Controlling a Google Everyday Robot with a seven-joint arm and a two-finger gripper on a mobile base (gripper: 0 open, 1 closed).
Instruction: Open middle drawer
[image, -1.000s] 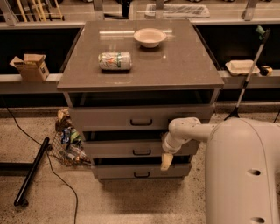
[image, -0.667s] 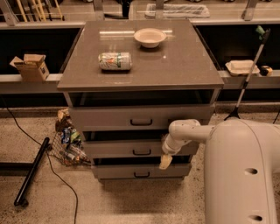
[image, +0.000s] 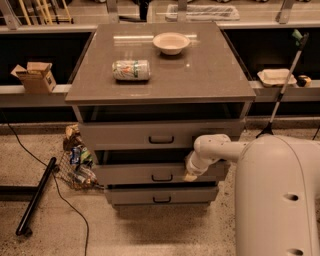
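at the drawer front, right of the handle

the gripper (image: 190, 176) hangs at the end of the white arm (image: 216, 149), its pale tip against the right part of the middle drawer (image: 131, 174); whether it is spread or closed i cannot tell. over the last second it has hardly shifted, only edged a little along that front, and the drawer sits much as it did. that suggests no pull has begun and the task is now at the grasp. the small dark loop handle (image: 162, 177) lies just left of the tip and looks free. the middle drawer is a wide grey front, second of three, between the top drawer (image: 120, 136) and the lowest drawer (image: 131, 196), with a dark gap above it.
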